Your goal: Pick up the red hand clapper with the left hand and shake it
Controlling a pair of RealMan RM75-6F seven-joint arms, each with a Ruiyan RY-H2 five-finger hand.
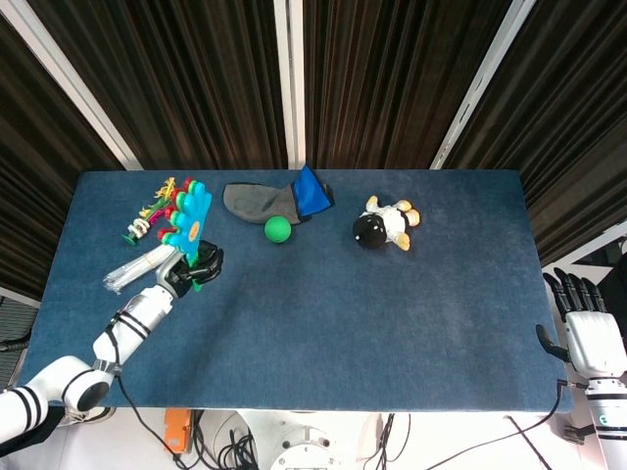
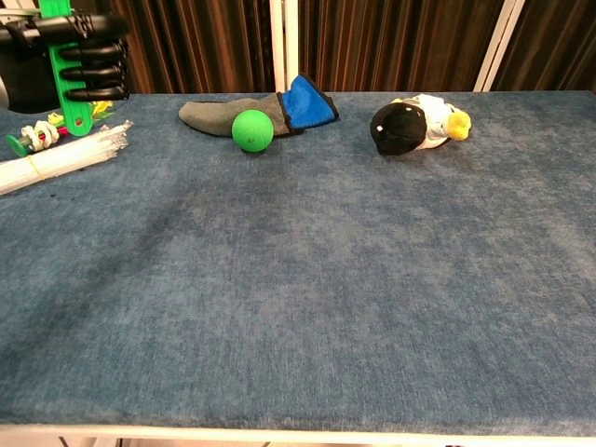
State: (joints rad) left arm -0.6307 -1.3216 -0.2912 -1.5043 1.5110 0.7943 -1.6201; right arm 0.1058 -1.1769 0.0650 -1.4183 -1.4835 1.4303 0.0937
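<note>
Near the table's left edge, the plastic red hand clapper (image 1: 188, 217) is held upright by its green handle, fingers of the left hand (image 1: 186, 270) wrapped tight around it; loosened grip mid-shake risks it being flung onto the bundled white straws (image 2: 58, 158).
</note>
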